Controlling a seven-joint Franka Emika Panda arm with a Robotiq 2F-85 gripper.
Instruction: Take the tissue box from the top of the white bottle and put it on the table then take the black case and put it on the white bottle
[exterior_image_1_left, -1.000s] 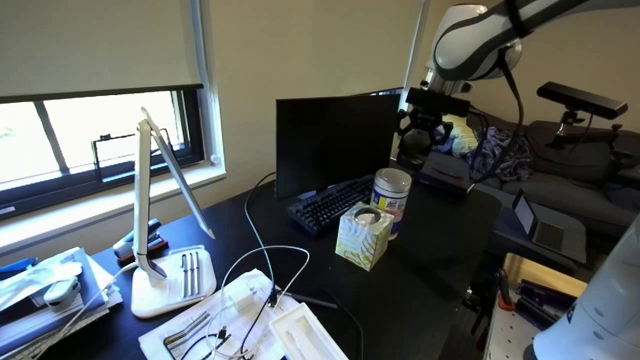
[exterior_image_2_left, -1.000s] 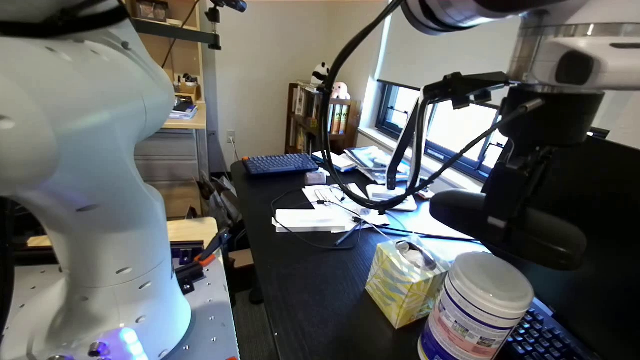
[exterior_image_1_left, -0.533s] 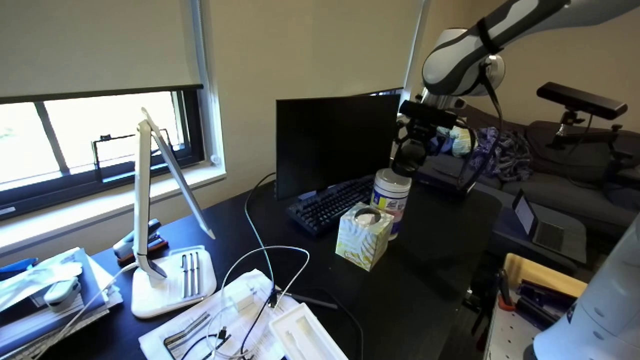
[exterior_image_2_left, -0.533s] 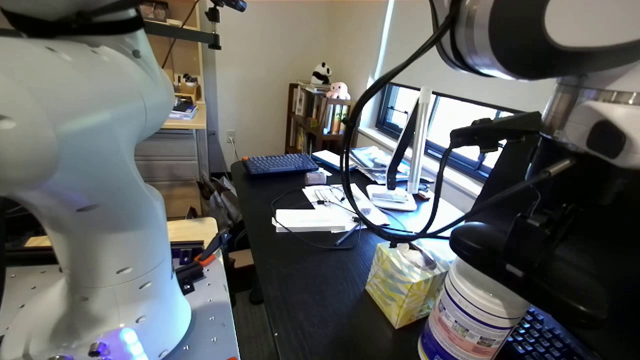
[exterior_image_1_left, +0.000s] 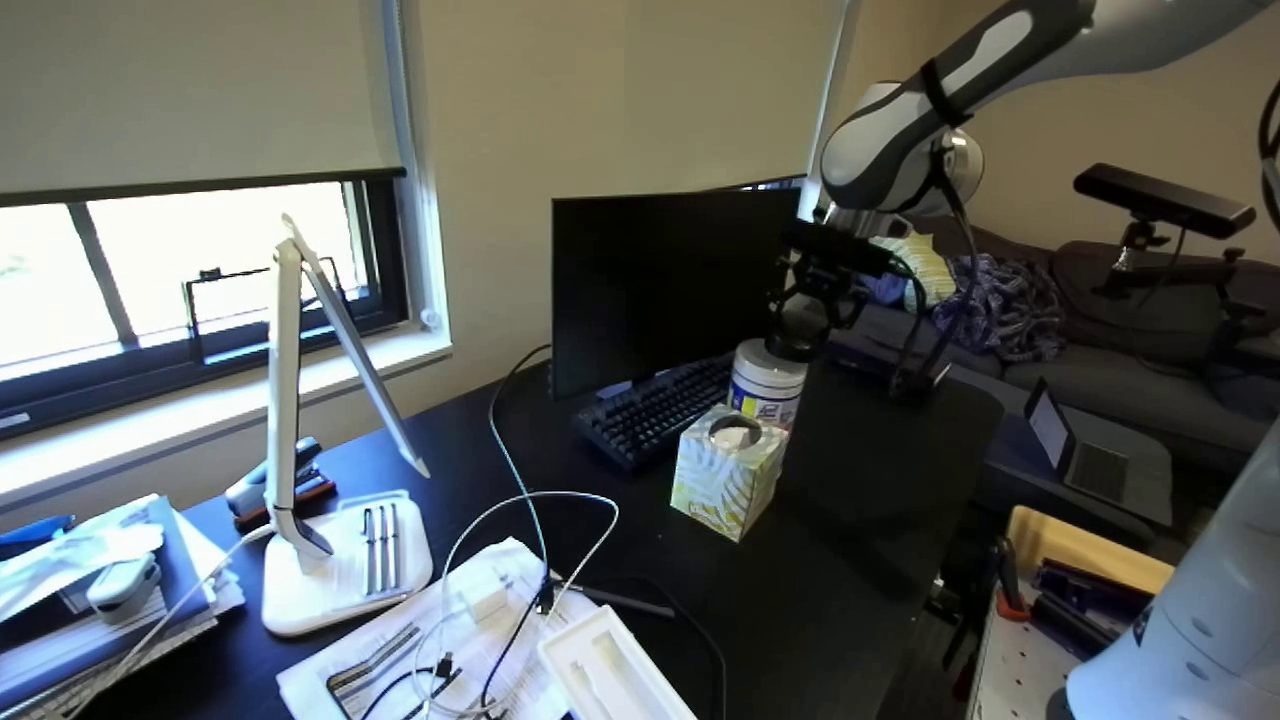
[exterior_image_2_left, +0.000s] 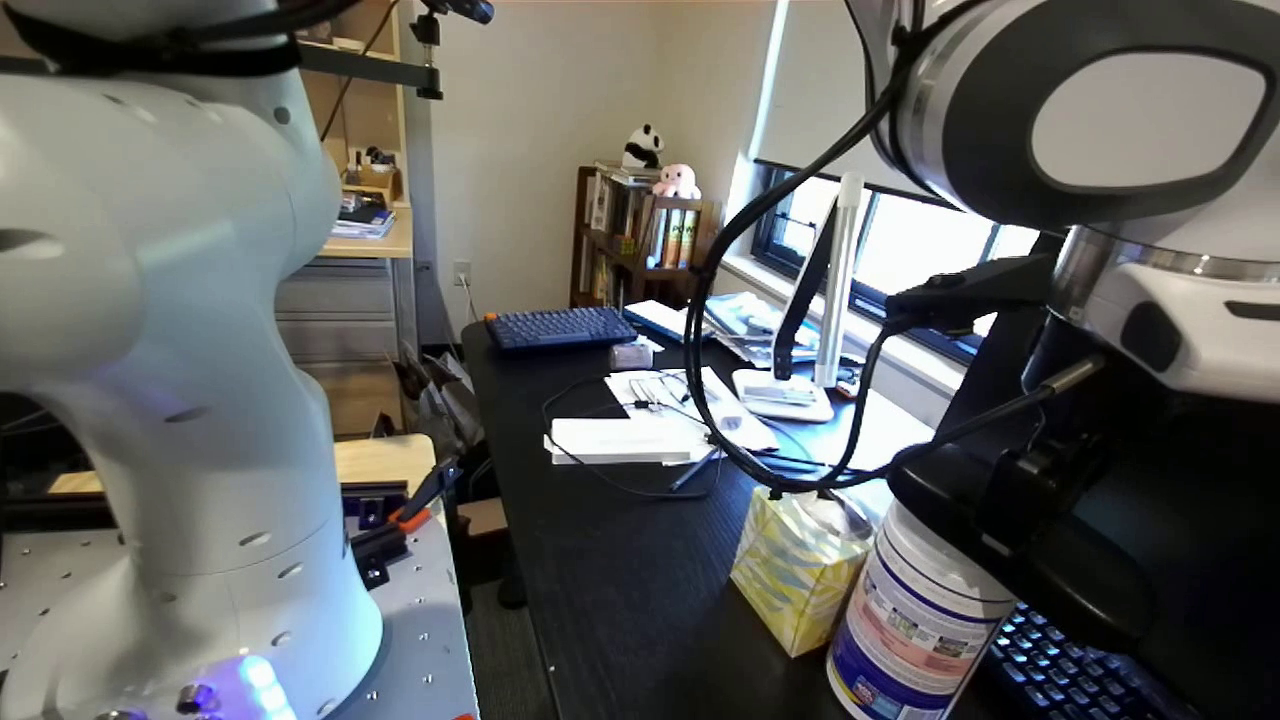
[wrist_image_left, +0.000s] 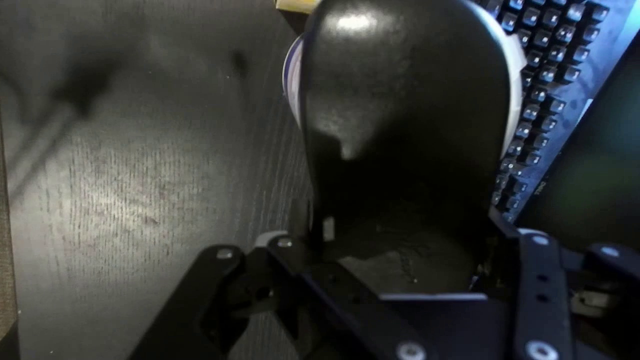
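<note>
case (wrist_image_left: 405, 115) juts beyond edge of bottle (exterior_image_2_left: 915, 630), open table (wrist_image_left: 125, 205) alongside.

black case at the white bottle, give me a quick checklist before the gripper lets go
1. Grip: ok, the gripper holds the black case in the wrist view.
2. Swap: ok, the tissue box is on the table, off the white bottle.
3. Centring: not ok, in an exterior view the black case looks well past the lid on one side.
4. Contact: cannot tell, the black case hides whether it rests on the lid.
5. Gap: cannot tell, the tissue box and white bottle overlap in both exterior views, so they may touch.
</note>
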